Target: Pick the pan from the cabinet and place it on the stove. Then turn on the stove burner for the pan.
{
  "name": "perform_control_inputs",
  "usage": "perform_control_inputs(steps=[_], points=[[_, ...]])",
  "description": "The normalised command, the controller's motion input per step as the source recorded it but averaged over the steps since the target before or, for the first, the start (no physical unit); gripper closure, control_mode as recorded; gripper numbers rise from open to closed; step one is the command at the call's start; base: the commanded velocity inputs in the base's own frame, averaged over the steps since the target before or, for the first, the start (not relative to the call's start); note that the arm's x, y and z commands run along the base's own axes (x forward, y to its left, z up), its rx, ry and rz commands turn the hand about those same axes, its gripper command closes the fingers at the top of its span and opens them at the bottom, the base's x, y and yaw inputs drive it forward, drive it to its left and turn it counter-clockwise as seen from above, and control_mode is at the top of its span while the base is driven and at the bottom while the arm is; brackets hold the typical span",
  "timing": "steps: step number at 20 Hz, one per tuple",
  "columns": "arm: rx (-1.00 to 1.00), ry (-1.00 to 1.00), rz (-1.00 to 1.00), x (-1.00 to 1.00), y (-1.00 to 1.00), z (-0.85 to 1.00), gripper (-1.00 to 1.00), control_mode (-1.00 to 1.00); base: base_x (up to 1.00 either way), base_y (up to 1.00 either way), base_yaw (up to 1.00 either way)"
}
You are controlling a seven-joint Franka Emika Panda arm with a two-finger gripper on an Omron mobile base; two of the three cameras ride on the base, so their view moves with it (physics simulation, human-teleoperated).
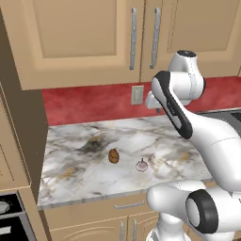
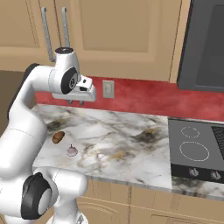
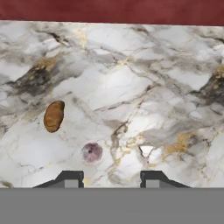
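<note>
My gripper (image 2: 75,102) hangs over the marble counter (image 2: 131,131), jaws parted and holding nothing; the cabinet (image 2: 118,35) is above and behind it, doors closed, so the pan is hidden; the stove (image 2: 197,148) lies far right.

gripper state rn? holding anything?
Gripper: open, holding nothing, hanging above the marble counter. Cabinet doors closed.
</note>
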Motion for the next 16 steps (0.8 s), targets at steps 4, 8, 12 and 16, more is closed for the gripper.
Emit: perform_control_inputs(steps=[4, 8, 12, 16], points=[[0.00, 0.00, 0.00, 0.00, -0.01, 0.00, -1.00, 1.00, 0.00, -0.30, 0.00], [0.00, 0.00, 0.00, 0.00, 0.00, 0.00, -1.00, 1.00, 0.01, -0.54, 0.00], [0.00, 0.00, 0.00, 0.00, 0.00, 0.00, -1.00, 1.00, 0.07, -0.46, 0.00], [0.00, 0.00, 0.00, 0.00, 0.00, 0.00, -1.00, 1.00, 0.17, -0.37, 0.00]])
